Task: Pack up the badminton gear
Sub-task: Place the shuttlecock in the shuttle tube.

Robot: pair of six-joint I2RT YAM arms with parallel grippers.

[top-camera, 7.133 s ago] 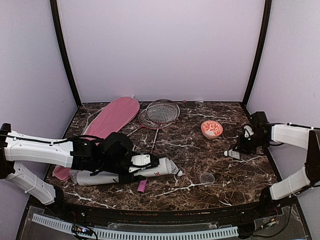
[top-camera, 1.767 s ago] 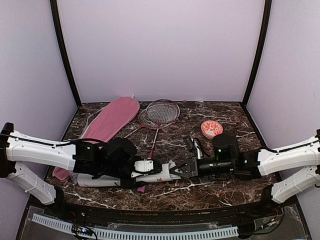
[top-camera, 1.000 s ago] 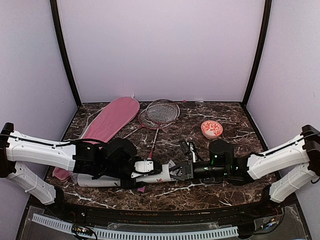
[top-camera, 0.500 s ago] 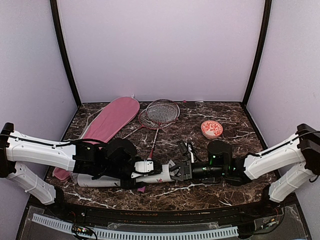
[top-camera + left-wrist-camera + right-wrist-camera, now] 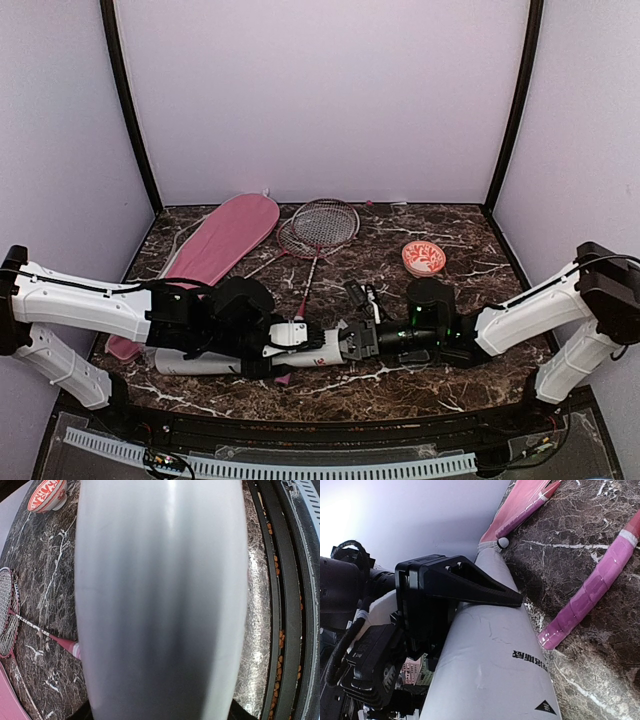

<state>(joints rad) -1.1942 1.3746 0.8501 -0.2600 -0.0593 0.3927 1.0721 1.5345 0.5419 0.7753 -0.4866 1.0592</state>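
Note:
The white tube [image 5: 312,349] lies on its side near the table's front edge. My left gripper [image 5: 272,343] is part open around it. The tube fills the left wrist view [image 5: 160,600]. My right gripper [image 5: 353,340] is at the tube's right end. In the right wrist view the tube [image 5: 490,670] hides my own fingers, and the left gripper's black finger [image 5: 470,582] lies on it. Two red-framed rackets [image 5: 320,225] lie behind, with a pink handle [image 5: 592,600] beside the tube. The pink bag [image 5: 225,235] lies at the back left. A shuttlecock shows in the right wrist view.
A red and white bowl [image 5: 423,258] sits at the back right and also shows in the left wrist view [image 5: 46,492]. The right arm stretches across the front right of the table. Lilac walls close in three sides.
My right gripper has moved left, closer against the tube's right end. The left arm and the tube have stayed put.

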